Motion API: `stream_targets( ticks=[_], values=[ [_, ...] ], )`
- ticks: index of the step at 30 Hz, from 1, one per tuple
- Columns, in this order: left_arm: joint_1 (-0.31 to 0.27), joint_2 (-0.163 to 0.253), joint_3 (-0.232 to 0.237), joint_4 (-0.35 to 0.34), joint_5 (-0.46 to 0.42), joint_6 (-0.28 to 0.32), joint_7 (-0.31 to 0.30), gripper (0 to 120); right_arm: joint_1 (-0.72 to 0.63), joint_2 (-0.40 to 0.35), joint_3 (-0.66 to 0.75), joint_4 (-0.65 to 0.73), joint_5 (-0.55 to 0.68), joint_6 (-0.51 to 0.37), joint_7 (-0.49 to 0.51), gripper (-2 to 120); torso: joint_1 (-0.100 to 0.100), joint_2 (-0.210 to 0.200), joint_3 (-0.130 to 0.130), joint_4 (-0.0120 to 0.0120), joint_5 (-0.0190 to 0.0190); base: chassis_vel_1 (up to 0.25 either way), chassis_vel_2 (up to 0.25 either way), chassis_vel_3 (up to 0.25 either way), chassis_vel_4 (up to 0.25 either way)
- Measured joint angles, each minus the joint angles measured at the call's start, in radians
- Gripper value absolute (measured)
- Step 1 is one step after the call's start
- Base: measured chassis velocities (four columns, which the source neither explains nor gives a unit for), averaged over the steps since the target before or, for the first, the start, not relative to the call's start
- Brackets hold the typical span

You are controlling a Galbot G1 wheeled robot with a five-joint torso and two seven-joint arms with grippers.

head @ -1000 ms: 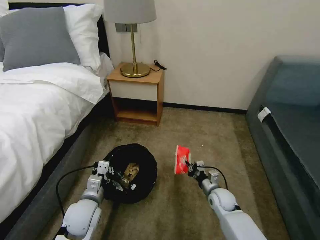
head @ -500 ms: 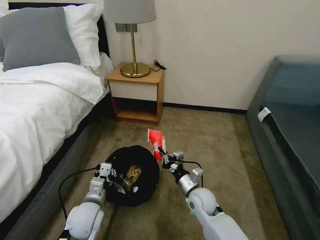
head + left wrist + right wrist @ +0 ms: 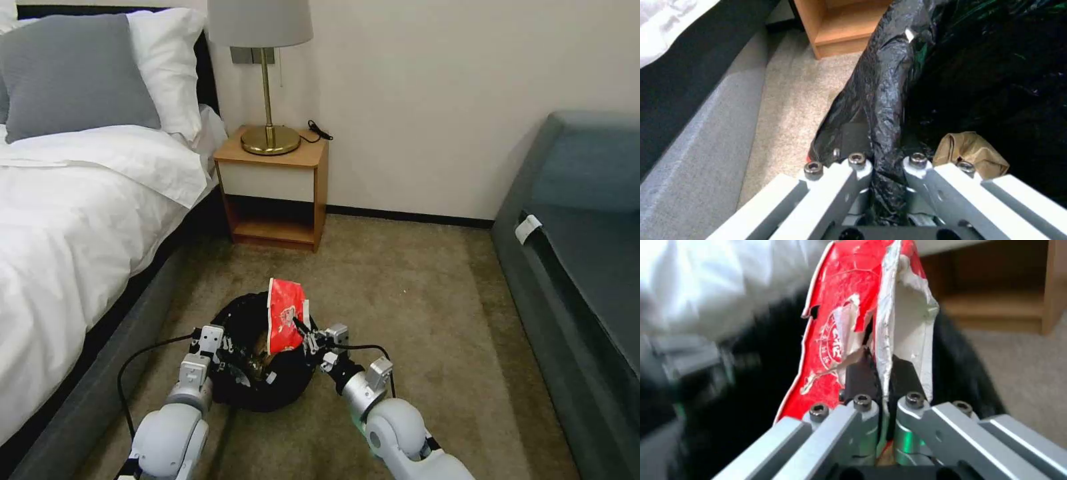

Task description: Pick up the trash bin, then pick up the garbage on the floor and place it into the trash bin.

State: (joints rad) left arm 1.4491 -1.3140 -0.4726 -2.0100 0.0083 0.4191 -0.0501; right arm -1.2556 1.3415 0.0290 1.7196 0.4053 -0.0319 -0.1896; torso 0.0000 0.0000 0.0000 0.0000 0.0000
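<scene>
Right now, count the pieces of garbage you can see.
2: a red-and-white packet in the right claw over the trash bin, a tan wrapper inside it. More may be hidden.

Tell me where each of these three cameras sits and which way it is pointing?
Head view: on the robot's head, looking forward and down at the carpet; both arms show, left gripper on the trash bin, right gripper holding the red-and-white packet over it.
Left wrist view: along its fingers clamping the bin's black bag rim; tan crumpled wrapper inside.
Right wrist view: along its fingers pinching the packet.
All three share the bin.
</scene>
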Motion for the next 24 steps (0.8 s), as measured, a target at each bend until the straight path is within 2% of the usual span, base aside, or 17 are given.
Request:
stream_targets(
  ticks=[3, 6, 7, 10, 11, 14, 15, 18, 19, 21, 22, 24],
  values=[
    [-0.002, -0.001, 0.003, 0.004, 0.000, 0.000, 0.000, 1, -0.010, 0.000, -0.004, -0.028, -0.063, -0.017, 0.004, 0, 0.000, 0.000, 0.000, -0.0001, 0.0000, 0.000, 0.000, 0.000, 0.000],
    [-0.008, -0.005, 0.011, 0.013, 0.002, 0.000, -0.001, 1, -0.023, 0.013, -0.017, -0.074, -0.120, -0.015, 0.016, 14, 0.000, 0.000, 0.000, -0.0001, 0.0000, 0.000, 0.000, 0.000, 0.000],
    [-0.008, -0.005, 0.011, 0.013, 0.002, 0.000, -0.001, 1, -0.023, 0.013, -0.017, -0.074, -0.120, -0.015, 0.016, 14, 0.000, 0.000, 0.000, -0.0001, 0.0000, 0.000, 0.000, 0.000, 0.000],
    [-0.013, -0.010, 0.013, 0.020, 0.003, 0.000, -0.002, 1, -0.028, 0.021, -0.018, -0.091, -0.130, -0.005, 0.024, 28, 0.000, 0.000, 0.000, -0.0001, 0.0000, 0.000, 0.000, 0.000, 0.000],
    [-0.013, -0.010, 0.013, 0.020, 0.003, 0.000, -0.002, 1, -0.028, 0.021, -0.018, -0.091, -0.130, -0.005, 0.024, 28, 0.000, 0.000, 0.000, -0.0001, 0.0000, 0.000, 0.000, 0.000, 0.000],
    [-0.013, -0.013, 0.015, 0.024, 0.003, 0.000, -0.002, 1, -0.028, 0.025, -0.017, -0.094, -0.129, -0.002, 0.027, 41, 0.000, 0.000, 0.000, 0.0000, 0.0000, 0.000, 0.000, 0.000, 0.000],
    [-0.013, -0.013, 0.015, 0.024, 0.003, 0.000, -0.002, 1, -0.028, 0.025, -0.017, -0.094, -0.129, -0.002, 0.027, 41, 0.000, 0.000, 0.000, 0.0000, 0.0000, 0.000, 0.000, 0.000, 0.000],
    [-0.012, -0.013, 0.013, 0.025, 0.003, 0.000, -0.002, 1, -0.018, 0.038, 0.001, -0.089, -0.120, -0.002, 0.032, 57, 0.000, 0.000, 0.000, 0.0000, 0.0000, 0.000, 0.000, 0.000, 0.000],
    [-0.012, -0.013, 0.013, 0.025, 0.003, 0.000, -0.002, 1, -0.018, 0.038, 0.001, -0.089, -0.120, -0.002, 0.032, 57, 0.000, 0.000, 0.000, 0.0000, 0.0000, 0.000, 0.000, 0.000, 0.000],
    [-0.011, -0.009, 0.008, 0.025, 0.002, -0.002, -0.003, 1, -0.007, 0.048, 0.026, -0.076, -0.097, -0.002, 0.039, 68, 0.000, 0.000, 0.000, 0.0000, 0.0000, 0.000, 0.000, 0.000, 0.000],
    [-0.011, -0.009, 0.008, 0.025, 0.002, -0.002, -0.003, 1, -0.007, 0.048, 0.026, -0.076, -0.097, -0.002, 0.039, 68, 0.000, 0.000, 0.000, 0.0000, 0.0000, 0.000, 0.000, 0.000, 0.000],
    [-0.010, -0.007, 0.007, 0.024, -0.001, -0.003, -0.007, 1, -0.002, 0.053, 0.048, -0.072, -0.087, -0.002, 0.044, 76, 0.000, 0.000, 0.000, 0.0000, 0.0000, 0.000, 0.000, 0.000, 0.000]
  ],
)
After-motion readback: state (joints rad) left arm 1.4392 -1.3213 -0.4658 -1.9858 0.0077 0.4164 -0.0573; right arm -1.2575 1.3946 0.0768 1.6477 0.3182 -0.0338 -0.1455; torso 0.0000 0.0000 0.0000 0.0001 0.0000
